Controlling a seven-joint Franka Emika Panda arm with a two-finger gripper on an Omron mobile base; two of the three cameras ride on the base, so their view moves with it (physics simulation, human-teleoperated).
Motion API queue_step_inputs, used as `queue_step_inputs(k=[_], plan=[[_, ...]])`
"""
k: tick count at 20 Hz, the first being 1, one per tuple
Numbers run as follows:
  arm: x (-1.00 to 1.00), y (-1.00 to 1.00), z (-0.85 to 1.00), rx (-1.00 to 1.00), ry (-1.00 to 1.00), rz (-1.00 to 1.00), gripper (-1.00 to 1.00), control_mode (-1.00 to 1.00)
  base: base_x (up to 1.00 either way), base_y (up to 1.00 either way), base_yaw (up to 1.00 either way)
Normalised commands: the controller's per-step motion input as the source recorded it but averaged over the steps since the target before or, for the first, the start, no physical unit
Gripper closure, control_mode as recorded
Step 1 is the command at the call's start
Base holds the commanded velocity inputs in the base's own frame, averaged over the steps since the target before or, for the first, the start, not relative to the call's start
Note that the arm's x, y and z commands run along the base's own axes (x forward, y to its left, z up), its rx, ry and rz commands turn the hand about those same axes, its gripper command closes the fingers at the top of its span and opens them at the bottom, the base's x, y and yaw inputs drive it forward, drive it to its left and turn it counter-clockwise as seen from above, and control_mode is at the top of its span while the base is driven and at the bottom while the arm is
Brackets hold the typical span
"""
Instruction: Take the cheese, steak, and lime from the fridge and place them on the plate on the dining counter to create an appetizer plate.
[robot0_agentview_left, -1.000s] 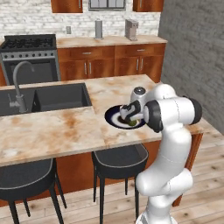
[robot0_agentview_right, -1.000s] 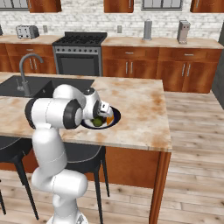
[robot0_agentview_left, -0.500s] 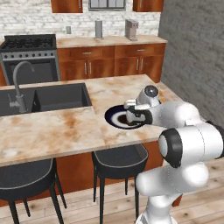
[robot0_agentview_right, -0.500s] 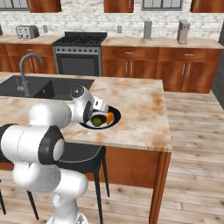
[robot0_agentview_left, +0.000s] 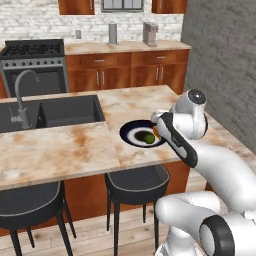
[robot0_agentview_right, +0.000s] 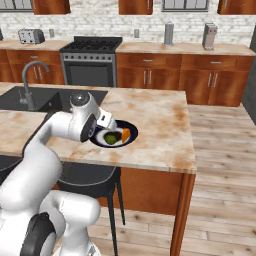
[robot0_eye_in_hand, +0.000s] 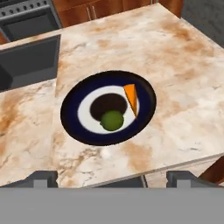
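Although the arm covers part of the plate's (robot0_agentview_left: 131, 135) edge in both base views, your hand view shows it whole on the dining counter (robot0_eye_in_hand: 183, 65) — the lime (robot0_eye_in_hand: 112, 120) sits at its dark centre, the cheese (robot0_eye_in_hand: 131, 99) just beside it on the white ring. Your gripper (robot0_eye_in_hand: 112, 178) is released, jaws wide, holding nothing above the plate.

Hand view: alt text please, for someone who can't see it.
Looking down on a round navy-rimmed plate on a marbled stone counter, holding a green lime near its dark centre and an orange cheese wedge beside it. A dark sink sits at upper left; the open gripper hangs above the counter's near edge.
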Motion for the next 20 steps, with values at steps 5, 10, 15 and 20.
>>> queue_step_inputs(k=[5,10,15,20], plan=[[-0.71,0.02,0.94,0.01,0.45,0.00,-1.00,-1.00,0.00,0.00,0.00],[-0.45,0.04,0.07,-0.01,0.42,0.00,-1.00,-1.00,0.00,0.00,0.00],[-0.60,0.00,-0.22,-0.01,-0.03,0.00,-1.00,1.00,-0.20,0.00,0.00],[0.00,0.00,0.00,0.00,0.00,0.00,-1.00,1.00,-1.00,0.12,0.26]])
